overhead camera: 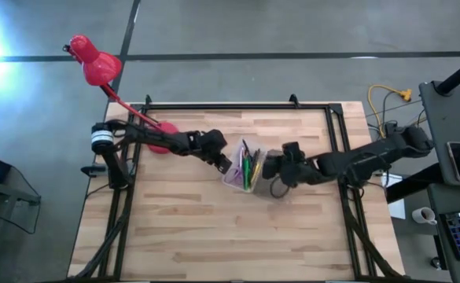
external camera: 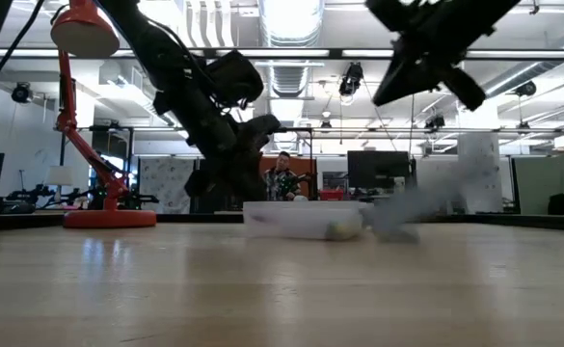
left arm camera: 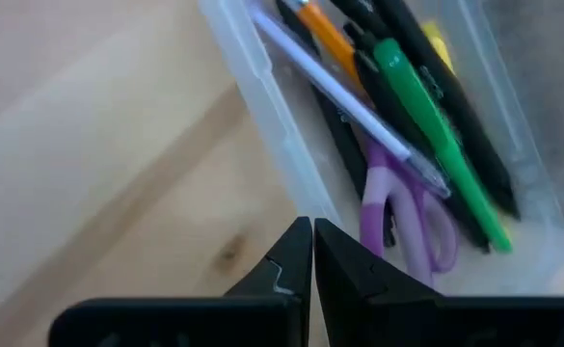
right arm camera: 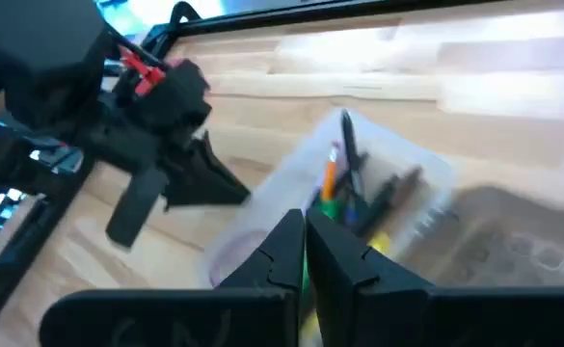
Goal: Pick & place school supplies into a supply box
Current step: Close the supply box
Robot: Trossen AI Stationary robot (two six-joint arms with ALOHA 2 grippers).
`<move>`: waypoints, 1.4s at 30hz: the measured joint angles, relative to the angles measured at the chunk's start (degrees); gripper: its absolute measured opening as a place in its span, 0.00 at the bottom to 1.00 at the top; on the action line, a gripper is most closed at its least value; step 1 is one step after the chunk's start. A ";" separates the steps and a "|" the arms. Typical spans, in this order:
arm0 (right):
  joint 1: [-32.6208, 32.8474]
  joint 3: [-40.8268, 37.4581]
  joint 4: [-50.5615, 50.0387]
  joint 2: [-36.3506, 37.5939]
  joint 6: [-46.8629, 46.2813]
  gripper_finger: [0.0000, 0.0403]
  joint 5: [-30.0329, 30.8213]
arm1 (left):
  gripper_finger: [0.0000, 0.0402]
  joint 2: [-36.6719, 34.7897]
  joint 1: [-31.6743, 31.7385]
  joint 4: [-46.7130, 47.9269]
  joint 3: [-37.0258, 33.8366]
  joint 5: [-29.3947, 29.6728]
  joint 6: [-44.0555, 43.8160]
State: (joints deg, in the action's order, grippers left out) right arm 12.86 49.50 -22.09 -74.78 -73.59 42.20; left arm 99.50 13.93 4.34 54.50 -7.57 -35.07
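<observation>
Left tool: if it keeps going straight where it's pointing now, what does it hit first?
Probably the near wall of the supply box: the shut left tool points at its clear rim, with the scissors just beyond inside. Its height above the rim is unclear.

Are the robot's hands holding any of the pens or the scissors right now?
No, nothing is held. The left gripper and the right gripper both have their fingers pressed shut and empty. The pens and scissors lie inside the supply box.

No readable text, labels or numbers anywhere
</observation>
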 joint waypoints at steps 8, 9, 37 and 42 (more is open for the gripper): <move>-3.87 1.44 1.05 -2.99 6.30 0.02 -6.46 | 0.00 0.00 -2.14 -0.16 -0.38 0.83 -1.96; -2.98 2.34 -4.49 -2.19 4.14 0.02 -6.43 | 0.00 0.00 -2.10 0.16 -0.49 0.99 -2.08; 11.63 -29.76 -1.46 4.70 -51.62 0.02 -12.79 | 0.00 0.00 -1.88 0.81 -1.69 2.36 -0.95; 11.02 -30.06 4.35 4.42 -46.80 0.02 -7.50 | 0.00 0.00 -1.88 0.81 -2.39 2.14 -1.04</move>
State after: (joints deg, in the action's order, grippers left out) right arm 23.88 19.43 -17.75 -70.35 -120.39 34.70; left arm 99.50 12.05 5.15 52.11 -5.43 -36.11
